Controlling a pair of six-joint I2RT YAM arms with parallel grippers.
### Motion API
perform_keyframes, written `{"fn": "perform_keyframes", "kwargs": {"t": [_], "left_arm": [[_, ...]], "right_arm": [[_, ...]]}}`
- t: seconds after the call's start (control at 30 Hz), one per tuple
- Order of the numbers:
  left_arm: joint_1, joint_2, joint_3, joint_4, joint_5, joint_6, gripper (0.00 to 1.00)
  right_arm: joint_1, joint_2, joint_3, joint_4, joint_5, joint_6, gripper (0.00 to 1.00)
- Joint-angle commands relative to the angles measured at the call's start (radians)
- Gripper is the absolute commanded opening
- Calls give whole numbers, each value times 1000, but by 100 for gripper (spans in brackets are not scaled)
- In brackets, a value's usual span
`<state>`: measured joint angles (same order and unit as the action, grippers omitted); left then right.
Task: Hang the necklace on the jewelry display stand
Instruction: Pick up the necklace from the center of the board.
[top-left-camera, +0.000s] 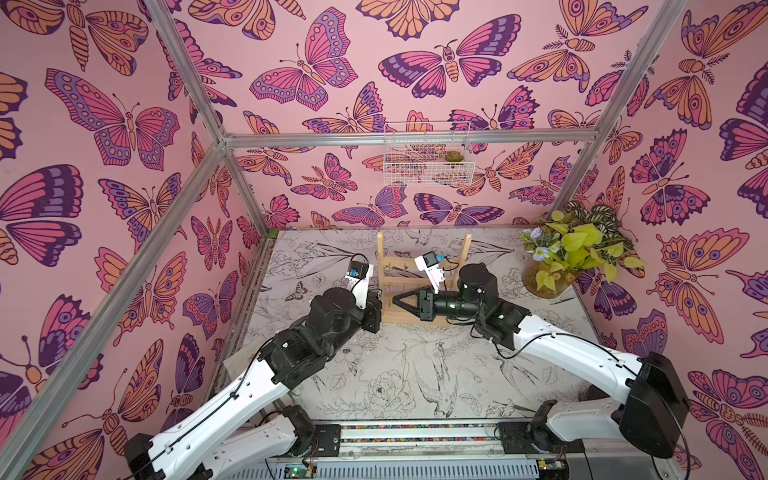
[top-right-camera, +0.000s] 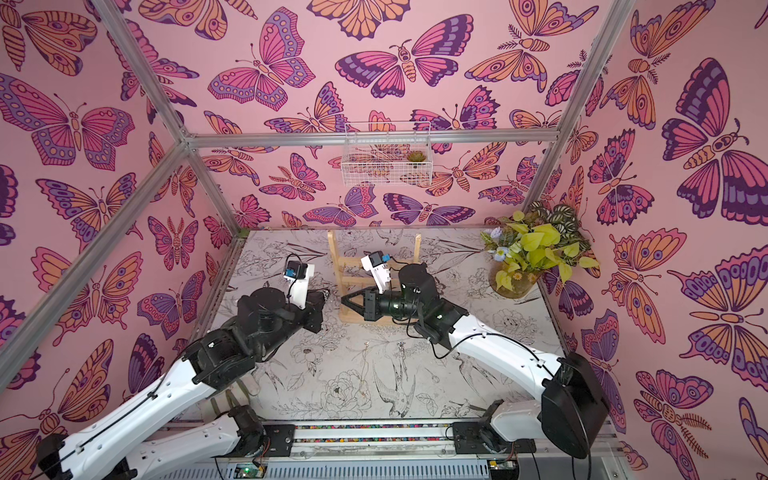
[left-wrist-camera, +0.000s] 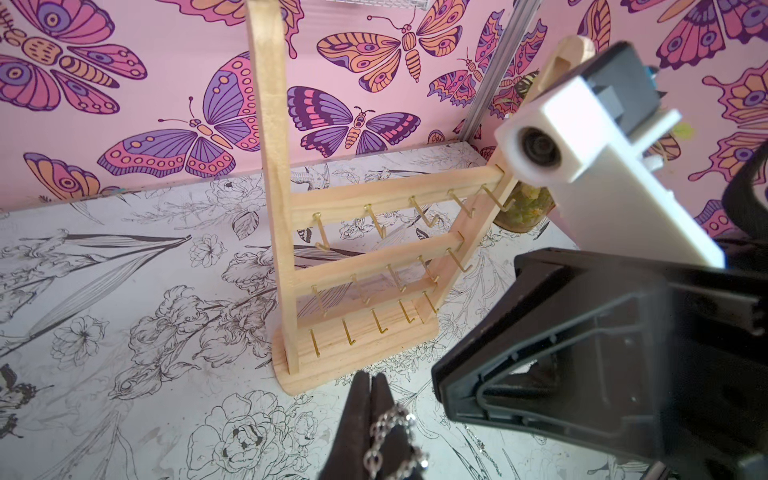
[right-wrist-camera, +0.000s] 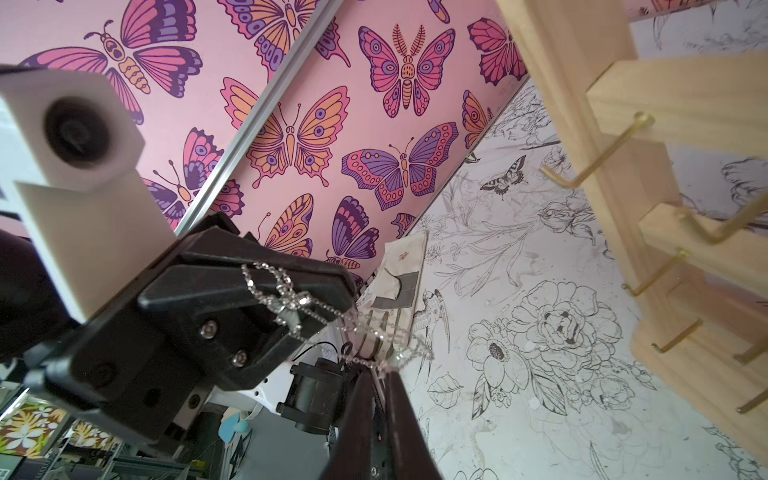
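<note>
Nothing hangs on the jewelry display stand yet: every one of the hooks that I can see is bare, from the top crossbar down. The pick-up looks done, because the necklace is up off the surface and in my keeping. What I judge is left is spreading a loop, carrying it to a hook and letting it settle there.

My left tool is fully closed. The pale, glinting chain is bunched over its fingers, and a strand dangles beside them in the left wrist view. From that bunch a slack strand runs across to the tips of my right tool. Those jaws stand almost together, with only a slit between them. I cannot tell whether they pinch the strand or whether it merely lies across the tips.

In both top views the two tools point at each other, tips near, just in front of the stand. The chain is held high before the rack, about level with the hooked bars.

A faint thin line lies on the surface, well apart from both tools. It may be another chain, but it is too fine to say.
</note>
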<state>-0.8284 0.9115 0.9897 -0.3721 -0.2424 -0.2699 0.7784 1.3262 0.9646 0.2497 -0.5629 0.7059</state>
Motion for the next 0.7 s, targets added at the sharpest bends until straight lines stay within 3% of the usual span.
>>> {"fn": "perform_keyframes", "kwargs": {"t": [0.0,0.2,0.37,0.47,0.5,0.57,0.6,0.67], "left_arm": [[-34,20,40,-58,-46,105,0],[-64,52,70,-73,-24,165,0],[-66,71,106,-108,-7,181,0],[-166,168,202,-244,-303,315,0],[-173,224,265,-345,-340,320,0],[-152,274,344,-457,-258,294,0],[-123,262,346,-456,-153,280,0],[-88,242,351,-462,-82,264,0]], "right_arm": [[-6,-48,-3,-15,14,-43,13],[-7,-70,-9,-9,20,-83,26],[-6,-43,3,-7,4,-100,28],[-7,-45,2,-35,21,-114,28],[-7,-50,-3,-46,41,-118,28],[-9,-59,-14,-49,72,-118,28],[-12,-62,-18,-51,81,-117,28],[-17,-64,-25,-50,97,-108,28]]}}
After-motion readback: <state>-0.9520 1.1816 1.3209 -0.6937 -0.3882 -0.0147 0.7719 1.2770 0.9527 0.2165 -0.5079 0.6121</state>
